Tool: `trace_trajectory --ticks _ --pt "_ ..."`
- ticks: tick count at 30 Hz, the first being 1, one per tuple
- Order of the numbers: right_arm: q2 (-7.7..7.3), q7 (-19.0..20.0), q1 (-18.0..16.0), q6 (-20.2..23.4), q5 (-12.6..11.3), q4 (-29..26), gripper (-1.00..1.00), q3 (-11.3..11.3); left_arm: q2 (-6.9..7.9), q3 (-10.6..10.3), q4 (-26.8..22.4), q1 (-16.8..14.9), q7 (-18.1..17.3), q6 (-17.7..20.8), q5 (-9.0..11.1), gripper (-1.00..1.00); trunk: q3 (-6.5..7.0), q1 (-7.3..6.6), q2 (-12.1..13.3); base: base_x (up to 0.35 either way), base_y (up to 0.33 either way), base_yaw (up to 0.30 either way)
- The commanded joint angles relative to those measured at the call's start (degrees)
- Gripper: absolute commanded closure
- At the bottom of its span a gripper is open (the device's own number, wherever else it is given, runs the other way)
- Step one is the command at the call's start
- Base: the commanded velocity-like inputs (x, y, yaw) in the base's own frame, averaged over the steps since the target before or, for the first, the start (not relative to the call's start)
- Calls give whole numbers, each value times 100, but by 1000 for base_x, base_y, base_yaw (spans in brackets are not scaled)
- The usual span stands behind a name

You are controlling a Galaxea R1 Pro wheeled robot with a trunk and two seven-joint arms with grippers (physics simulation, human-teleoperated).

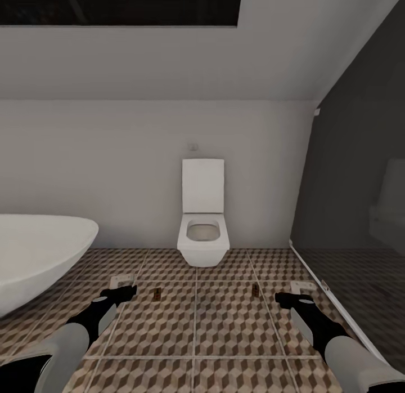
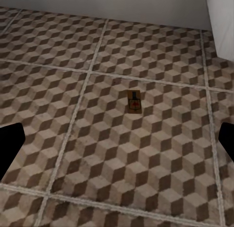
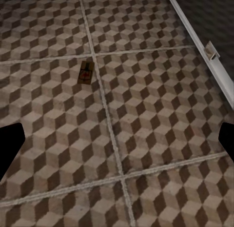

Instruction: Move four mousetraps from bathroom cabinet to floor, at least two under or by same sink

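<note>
Two mousetraps lie flat on the cube-patterned bathroom floor (image 1: 225,331), in front of the toilet. One mousetrap (image 1: 157,294) is just right of my left gripper (image 1: 119,290). The left wrist view has this mousetrap (image 2: 134,100) ahead of the fingers. The other mousetrap (image 1: 255,290) lies left of my right gripper (image 1: 296,295) and appears as a small brown board (image 3: 86,72) in the right wrist view. Both grippers hang low over the tiles, open, with nothing between their fingers. The cabinet and the sink are out of view.
A white wall-hung toilet (image 1: 203,235) stands at the far wall, centre. The white oval bathtub (image 1: 34,252) fills the left side. A dark glass panel (image 1: 354,213) with a pale floor rail (image 3: 204,46) bounds the right.
</note>
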Motion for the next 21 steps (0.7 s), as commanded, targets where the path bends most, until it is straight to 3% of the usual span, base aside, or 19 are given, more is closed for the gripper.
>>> trace_trajectory --ticks 1,21 --pt "-6 -41 -1 30 -54 -13 -100 49 -2 25 1 -3 4 -4 -4 -100 12 -24 39 0 0 0" --pt "-6 -41 -1 19 -54 -13 -100 58 0 25 1 -3 6 -2 -4 -100 371 -463 841 0 0 0"
